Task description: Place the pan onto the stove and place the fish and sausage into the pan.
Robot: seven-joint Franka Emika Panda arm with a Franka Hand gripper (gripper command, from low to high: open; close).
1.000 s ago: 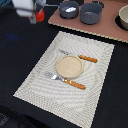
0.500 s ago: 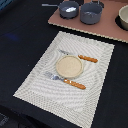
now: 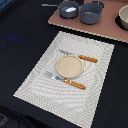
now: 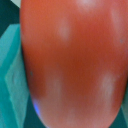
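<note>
Pan [image 3: 68, 8] sits on the stove [image 3: 100, 27] at the far edge of the exterior view, with the fish [image 3: 70, 9] lying inside it as a small white piece. Pan handle points toward the exterior view's left, so its long axis runs roughly along the stove's far edge. Fish is too small for you to read its axis.

Sausage [image 4: 75, 64] fills the wrist view: a red rounded body right up against the camera, long axis roughly up-down in that picture. You get a teal finger on each side of it in that view but no arm in the exterior view, so you cannot tell whether the jaws are just around it or clamped on it. My read is that it is held or very nearly so, given how close it sits to the lens, but treat that as a guess.

Key relation is unresolved: with the gripper out of the exterior view, you cannot tell which way the pan lies from it. Note the pot [image 3: 91, 13] just beside the pan on the exterior view's right; don't drop into that. Placemat [image 3: 45, 80], plate [image 3: 69, 66] and cutlery [image 3: 75, 84] are nearer the camera, well apart from the stove.
</note>
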